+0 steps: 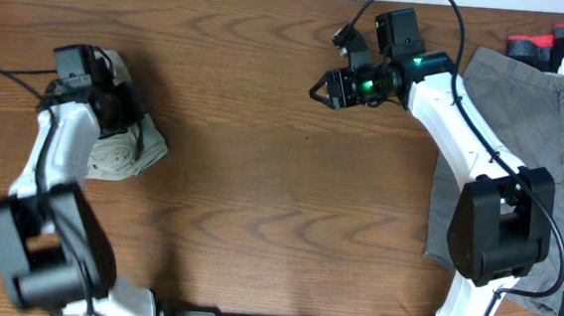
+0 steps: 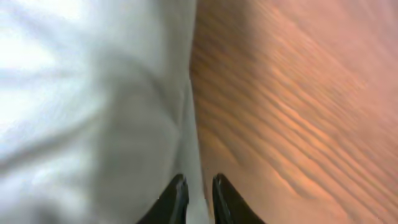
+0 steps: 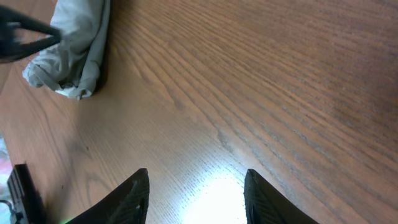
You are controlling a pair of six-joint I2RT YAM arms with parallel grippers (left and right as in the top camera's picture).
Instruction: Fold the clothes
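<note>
pale khaki-beige cotton shorts [image 2: 93, 93] fill my left wrist view, right against the black tips of my left gripper [image 2: 198, 186]. those jaws stand nearly together with only a narrow gap, and the cloth's edge seems to run down between them. the view is blurred, so i cannot tell whether i am pinching the hem or only resting beside it. from overhead this pair sits as a compact, rather lumpy bundle at the left side of the brown wooden table [image 1: 259, 196], partly under my left wrist. i judge it gathered and roughly folded, though not into a neat flat stack. my right gripper [image 1: 319, 89] hangs over bare wood near the far middle of the table, its jaws about half open and holding nothing. its own camera shows only wood grain between the tips. the medium grey cotton shorts [image 1: 553, 127] lie at the right edge, spread out with the waistband toward the far side, and my right arm crosses over them. they look unfolded to me. a red and black cloth [image 1: 529, 44] sits beyond them in the far right corner. by my reckoning the khaki pair is close to done and the grey pair is all yet to do, so about half remains.
</note>
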